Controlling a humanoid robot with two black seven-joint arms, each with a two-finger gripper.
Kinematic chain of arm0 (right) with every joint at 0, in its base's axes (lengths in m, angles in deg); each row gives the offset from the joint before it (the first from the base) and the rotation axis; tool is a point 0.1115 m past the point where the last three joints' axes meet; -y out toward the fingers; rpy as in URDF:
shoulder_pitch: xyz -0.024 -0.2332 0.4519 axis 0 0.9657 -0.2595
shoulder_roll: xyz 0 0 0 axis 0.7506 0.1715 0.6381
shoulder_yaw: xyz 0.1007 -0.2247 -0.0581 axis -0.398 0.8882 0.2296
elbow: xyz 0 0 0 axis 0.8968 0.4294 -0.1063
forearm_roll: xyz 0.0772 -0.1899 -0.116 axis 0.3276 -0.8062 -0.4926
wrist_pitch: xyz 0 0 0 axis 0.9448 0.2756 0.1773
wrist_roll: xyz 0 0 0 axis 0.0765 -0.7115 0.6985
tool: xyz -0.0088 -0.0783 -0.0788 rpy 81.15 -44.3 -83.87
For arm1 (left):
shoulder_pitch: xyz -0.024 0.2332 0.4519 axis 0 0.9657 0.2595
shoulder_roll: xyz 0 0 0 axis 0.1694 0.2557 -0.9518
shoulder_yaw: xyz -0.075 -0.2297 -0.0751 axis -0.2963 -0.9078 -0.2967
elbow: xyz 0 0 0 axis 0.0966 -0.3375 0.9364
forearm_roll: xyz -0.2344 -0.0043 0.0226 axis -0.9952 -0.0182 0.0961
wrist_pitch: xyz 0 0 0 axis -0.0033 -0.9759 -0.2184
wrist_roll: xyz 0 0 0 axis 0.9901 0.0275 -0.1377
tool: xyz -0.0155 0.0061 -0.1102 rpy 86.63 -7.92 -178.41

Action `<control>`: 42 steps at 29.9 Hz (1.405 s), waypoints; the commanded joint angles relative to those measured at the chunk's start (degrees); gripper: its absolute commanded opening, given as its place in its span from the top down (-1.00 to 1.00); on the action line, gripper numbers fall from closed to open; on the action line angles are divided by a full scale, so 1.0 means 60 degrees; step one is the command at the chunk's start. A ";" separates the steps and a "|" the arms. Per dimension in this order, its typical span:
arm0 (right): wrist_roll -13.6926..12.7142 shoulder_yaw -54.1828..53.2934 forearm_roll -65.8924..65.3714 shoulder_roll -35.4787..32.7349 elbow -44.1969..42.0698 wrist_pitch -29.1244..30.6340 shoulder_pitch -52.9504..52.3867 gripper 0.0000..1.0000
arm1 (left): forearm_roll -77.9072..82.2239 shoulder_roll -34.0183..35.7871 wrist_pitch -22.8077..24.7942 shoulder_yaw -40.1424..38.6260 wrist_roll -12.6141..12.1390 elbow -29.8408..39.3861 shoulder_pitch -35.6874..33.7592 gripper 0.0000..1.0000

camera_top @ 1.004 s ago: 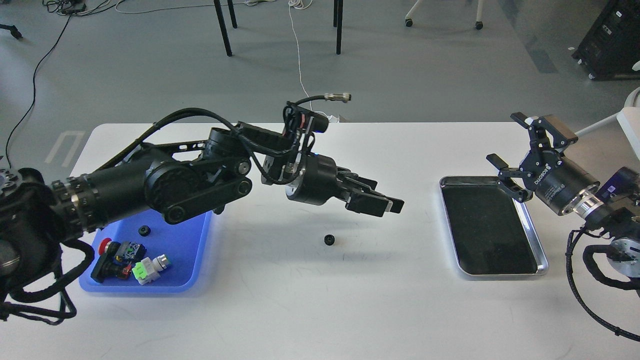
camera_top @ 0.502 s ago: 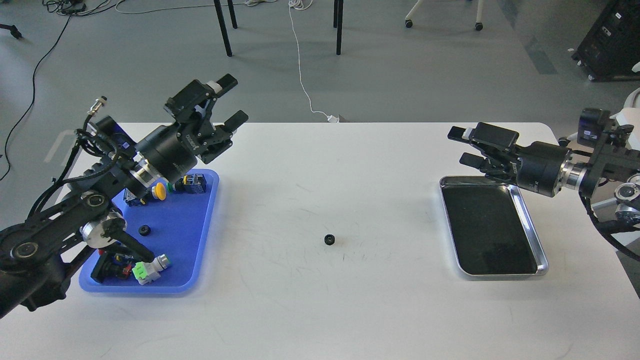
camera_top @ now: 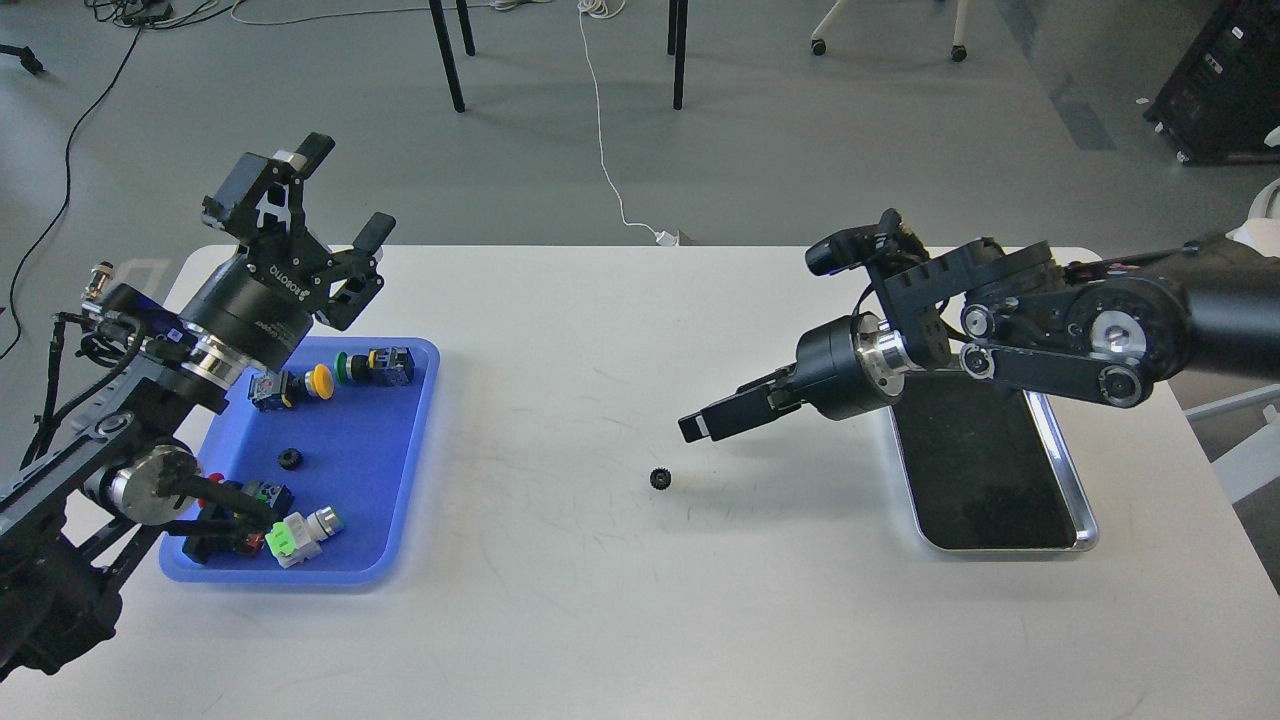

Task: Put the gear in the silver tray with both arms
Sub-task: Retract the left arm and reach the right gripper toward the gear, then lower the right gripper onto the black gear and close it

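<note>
Small black gear (camera_top: 659, 479) lying flat on white table (camera_top: 600, 600), toothed rim and centre bore visible, free of any contact. Positioned mid-table, between blue tray (camera_top: 400, 520) and silver tray (camera_top: 1070, 500), well apart from both. Silver tray rectangular, rounded corners, shiny raised rim, dark reflective bottom; far end partly covered by right arm. Right gripper (camera_top: 700, 425) extended low over table, just up-right of gear, not touching; fingers seen edge-on, spread cannot be told. Left gripper (camera_top: 340, 205) raised above far-left table corner, fingers spread apart, holding nothing. Blue tray carrying assorted push-buttons and a second small black gear (camera_top: 289, 460).
</note>
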 commanded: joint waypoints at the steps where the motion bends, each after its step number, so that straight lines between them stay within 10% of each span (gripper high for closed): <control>1: -0.0001 0.0486 -0.0922 0.1075 -0.0605 -0.0236 -0.0084 -0.98 | 0.0001 -0.0015 0.0000 -0.0097 -0.0018 -0.0002 0.0017 -0.96; 17: -0.0001 0.2479 -0.2316 0.2850 -0.1470 -0.3371 0.0033 -0.92 | 0.0074 -0.0103 0.0014 -0.0097 -0.0033 -0.0002 0.0105 -0.96; 42: -0.0001 0.2816 -0.1921 0.2850 -0.2496 -0.4793 0.1351 -0.62 | 0.0104 -0.0235 0.0029 -0.0434 -0.0033 0.0101 0.0500 -0.96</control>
